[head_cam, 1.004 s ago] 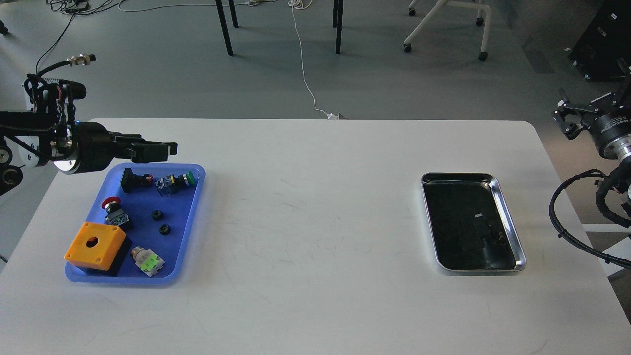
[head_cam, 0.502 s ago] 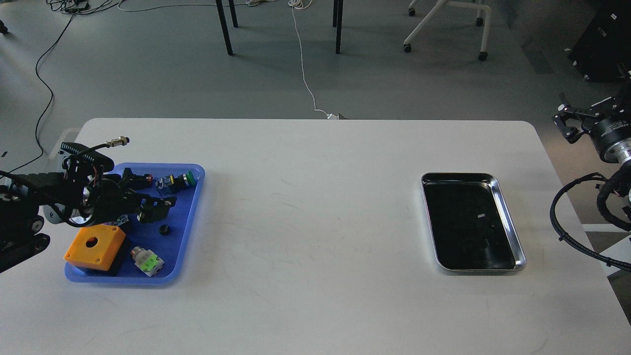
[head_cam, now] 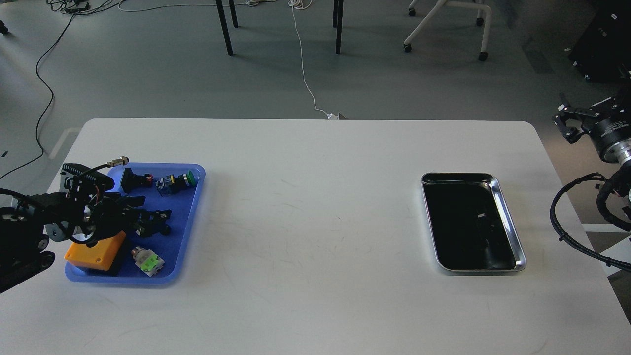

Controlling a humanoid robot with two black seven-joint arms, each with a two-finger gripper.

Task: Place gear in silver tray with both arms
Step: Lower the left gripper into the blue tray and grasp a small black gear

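Note:
The silver tray lies on the right of the white table, its dark bottom bare. My left gripper is low inside the blue tray with its fingers apart, right where two small black ring gears lie. One gear shows at the lower fingertip. The other is hidden under the fingers. My right gripper is open and empty, off the table's right edge, beyond the silver tray.
The blue tray also holds an orange box, a green push button, a black switch part and a green-and-white switch. My left arm covers part of the orange box. A black cable hose hangs at the right.
My left gripper has come down from above the blue tray's far edge into the tray, onto the two gears. The right gripper has shifted slightly.

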